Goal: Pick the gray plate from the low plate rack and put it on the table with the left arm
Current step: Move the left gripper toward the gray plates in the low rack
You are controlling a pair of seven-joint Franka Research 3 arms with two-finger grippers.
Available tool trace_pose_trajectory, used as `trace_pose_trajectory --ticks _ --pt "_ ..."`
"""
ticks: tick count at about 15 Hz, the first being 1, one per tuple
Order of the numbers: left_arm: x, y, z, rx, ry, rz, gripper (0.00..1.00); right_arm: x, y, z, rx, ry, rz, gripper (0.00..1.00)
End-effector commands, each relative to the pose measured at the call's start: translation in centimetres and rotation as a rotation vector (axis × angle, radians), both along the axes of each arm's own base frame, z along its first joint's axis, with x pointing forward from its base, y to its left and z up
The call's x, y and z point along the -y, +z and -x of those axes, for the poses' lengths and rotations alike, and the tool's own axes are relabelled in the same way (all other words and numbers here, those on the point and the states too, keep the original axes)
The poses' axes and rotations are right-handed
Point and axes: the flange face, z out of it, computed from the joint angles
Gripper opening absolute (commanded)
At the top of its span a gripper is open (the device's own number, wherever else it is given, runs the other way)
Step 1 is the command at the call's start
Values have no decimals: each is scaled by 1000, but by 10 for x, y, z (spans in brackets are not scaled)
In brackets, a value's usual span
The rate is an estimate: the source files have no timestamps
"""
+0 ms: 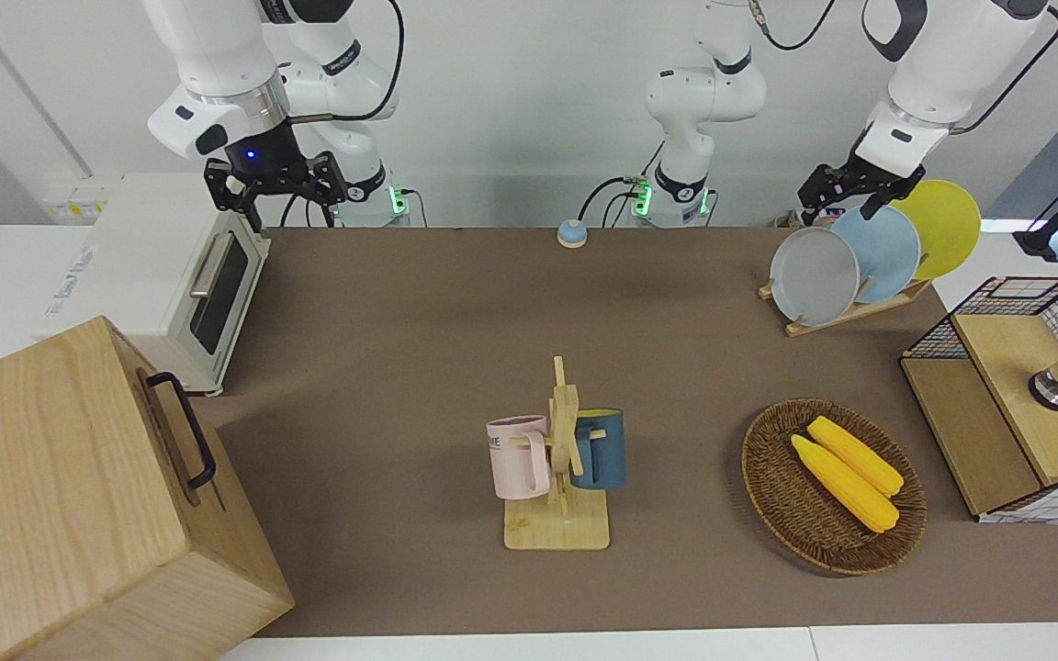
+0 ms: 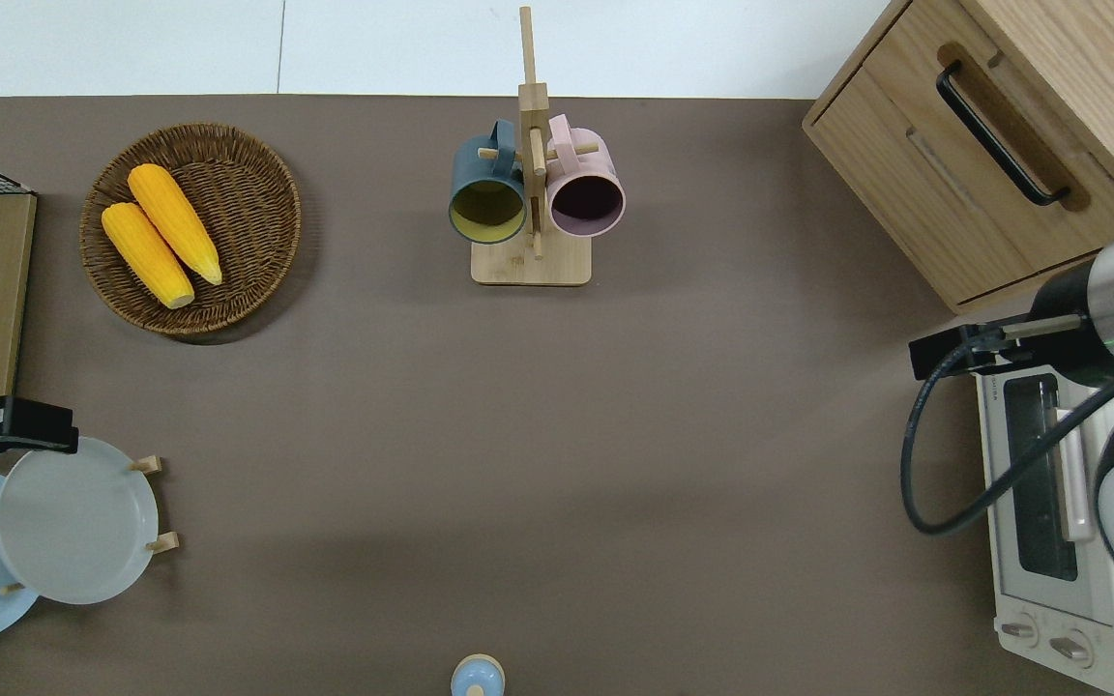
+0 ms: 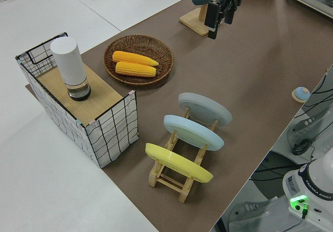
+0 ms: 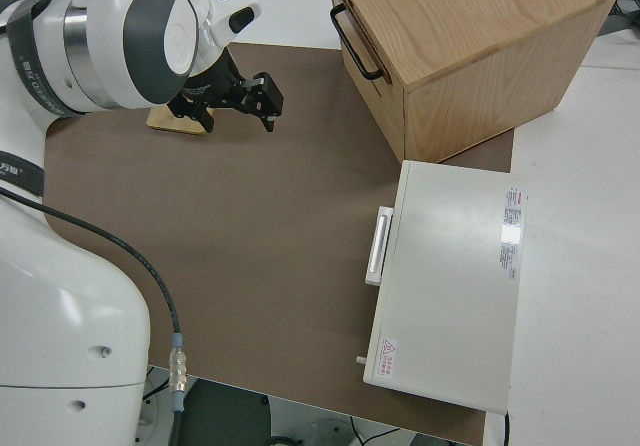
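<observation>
The gray plate (image 1: 814,275) leans in the slot of the low plate rack (image 1: 860,314) farthest from the robots, at the left arm's end of the table (image 1: 419,367). A light-blue plate (image 1: 887,252) and a yellow plate (image 1: 947,225) stand in the slots nearer the robots. My left gripper (image 1: 846,204) hangs open and empty in the air. In the overhead view it (image 2: 11,435) is over the gray plate's (image 2: 73,522) edge farthest from the robots, apart from it. The plate (image 3: 204,108) and rack (image 3: 171,177) also show in the left side view. My right arm is parked, its gripper (image 1: 276,188) open.
A wicker basket (image 1: 772,477) with two corn cobs lies farther from the robots than the rack. A wire basket (image 1: 1016,404) with a wooden lid stands beside it. A mug stand (image 1: 561,459) holds two mugs mid-table. A toaster oven (image 1: 208,294) and a wooden drawer box (image 1: 79,496) are at the right arm's end.
</observation>
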Motion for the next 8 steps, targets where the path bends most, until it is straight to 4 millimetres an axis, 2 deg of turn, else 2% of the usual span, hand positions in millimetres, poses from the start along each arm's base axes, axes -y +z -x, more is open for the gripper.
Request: trace_pose_trajectory --ticks 1,8 --pt "3 -1 1 9 244 43 991 1 4 2 -2 -14 3 983" --pt "8 -3 1 0 195 21 993 1 4 2 -2 -14 3 983"
